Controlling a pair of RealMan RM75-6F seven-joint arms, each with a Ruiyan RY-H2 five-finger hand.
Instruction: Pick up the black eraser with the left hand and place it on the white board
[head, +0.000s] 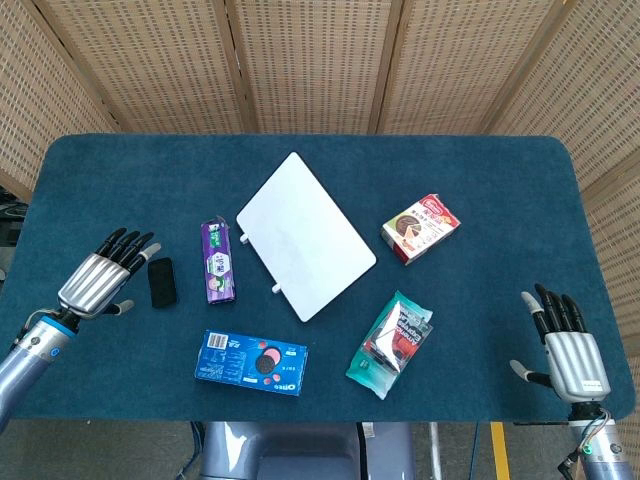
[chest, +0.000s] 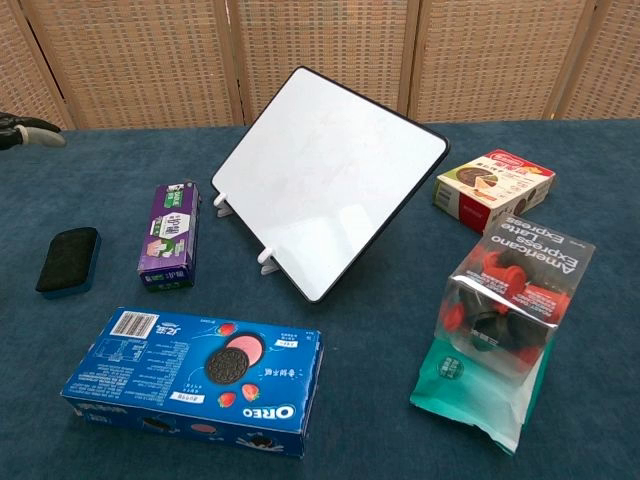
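Observation:
The black eraser (head: 162, 282) (chest: 69, 261) lies flat on the blue cloth at the table's left side. My left hand (head: 103, 276) hovers just left of it, fingers spread and empty, its fingertips (chest: 28, 129) just showing at the left edge of the chest view. The white board (head: 305, 236) (chest: 328, 174) stands tilted on small white feet at the table's centre. My right hand (head: 567, 348) rests open near the front right corner, far from the eraser; the chest view does not show it.
A purple pack (head: 218, 262) lies between eraser and board. A blue Oreo box (head: 250, 362) sits in front. A teal coffee bag (head: 392, 343) and a red-and-white snack box (head: 420, 228) lie to the right. Wicker screens stand behind the table.

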